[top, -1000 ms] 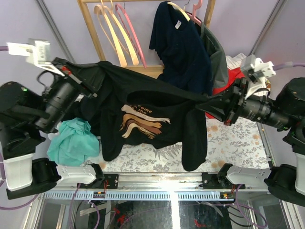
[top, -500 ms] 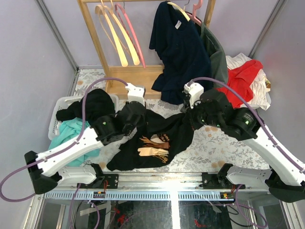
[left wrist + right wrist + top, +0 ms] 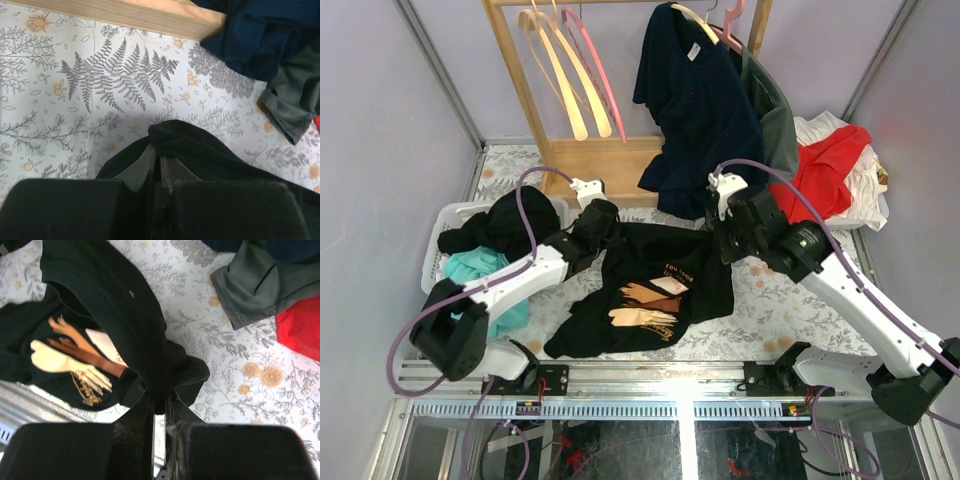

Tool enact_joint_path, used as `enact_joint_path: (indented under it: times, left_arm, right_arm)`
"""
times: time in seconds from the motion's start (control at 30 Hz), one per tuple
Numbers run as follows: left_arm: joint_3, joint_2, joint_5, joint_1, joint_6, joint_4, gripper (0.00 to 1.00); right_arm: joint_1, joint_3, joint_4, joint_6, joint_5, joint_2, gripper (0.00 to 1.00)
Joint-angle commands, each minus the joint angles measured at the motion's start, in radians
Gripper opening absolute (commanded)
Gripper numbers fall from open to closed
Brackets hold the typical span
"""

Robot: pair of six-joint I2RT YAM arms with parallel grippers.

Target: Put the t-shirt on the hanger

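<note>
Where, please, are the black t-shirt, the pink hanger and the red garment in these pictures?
black t-shirt [image 3: 642, 305], top view, on its tan print.
pink hanger [image 3: 595, 72], top view, on its long arm, left on the rack.
red garment [image 3: 832, 168], top view, on the middle of the cloth.

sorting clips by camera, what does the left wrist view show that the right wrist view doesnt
Only the left wrist view: the wooden rack base.
Only the right wrist view: the tan graphic print.
Both: the black t-shirt pinched in a shut gripper (the left gripper in one, the right gripper in the other), the floral tablecloth and a grey garment.
</note>
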Motion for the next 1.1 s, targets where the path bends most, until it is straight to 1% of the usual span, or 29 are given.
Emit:
enact_joint_path:
  times: [0.0, 0.07, 0.13, 0.2, 0.23, 0.33, 0.37, 0.43, 0.47, 0.53, 0.63, 0.8, 0.93, 1.07]
  left_arm:
    - [0.043, 0.070, 0.045, 0.041, -0.041, 0.178, 0.00]
    - [0.027, 0.070, 0.038, 0.041, -0.051, 0.206, 0.00]
    - [0.021, 0.078, 0.018, 0.042, -0.050, 0.214, 0.03]
    - [0.018, 0.100, -0.005, 0.051, -0.043, 0.221, 0.14]
    - [0.018, 0.111, -0.003, 0.064, -0.040, 0.226, 0.17]
    - [0.037, 0.151, 0.026, 0.096, -0.032, 0.219, 0.21]
    - [0.041, 0.149, 0.023, 0.099, -0.031, 0.213, 0.25]
    - [0.039, 0.137, -0.002, 0.101, -0.025, 0.214, 0.35]
    - [0.041, 0.136, -0.014, 0.103, -0.020, 0.210, 0.37]
    - [0.063, 0.149, -0.022, 0.115, -0.011, 0.180, 0.39]
    - [0.087, 0.140, 0.005, 0.127, 0.004, 0.153, 0.41]
    - [0.071, 0.019, 0.112, 0.119, 0.007, 0.103, 0.45]
    - [0.051, -0.074, 0.149, 0.041, -0.021, 0.039, 0.47]
    - [0.023, -0.129, 0.166, -0.041, -0.063, 0.018, 0.50]
  right_arm:
    - [-0.058, 0.026, 0.105, -0.033, -0.060, 0.065, 0.00]
    - [-0.067, 0.037, 0.109, -0.029, -0.070, 0.098, 0.00]
    - [-0.081, 0.038, 0.124, -0.027, -0.080, 0.119, 0.00]
    - [-0.094, 0.047, 0.134, -0.019, -0.080, 0.143, 0.00]
    - [-0.100, 0.048, 0.139, -0.016, -0.075, 0.156, 0.00]
    - [-0.121, 0.050, 0.150, -0.006, -0.081, 0.185, 0.00]
    - [-0.127, 0.048, 0.159, -0.006, -0.077, 0.190, 0.00]
    - [-0.148, 0.052, 0.170, -0.009, -0.063, 0.217, 0.00]
    - [-0.165, 0.062, 0.169, -0.008, -0.052, 0.237, 0.00]
    - [-0.197, 0.079, 0.174, -0.008, -0.042, 0.275, 0.00]
    - [-0.225, 0.101, 0.179, -0.007, -0.049, 0.314, 0.00]
    - [-0.232, 0.105, 0.187, -0.006, -0.047, 0.324, 0.00]
    - [-0.235, 0.108, 0.190, -0.008, -0.055, 0.334, 0.00]
    - [-0.237, 0.110, 0.194, -0.009, -0.060, 0.340, 0.00]
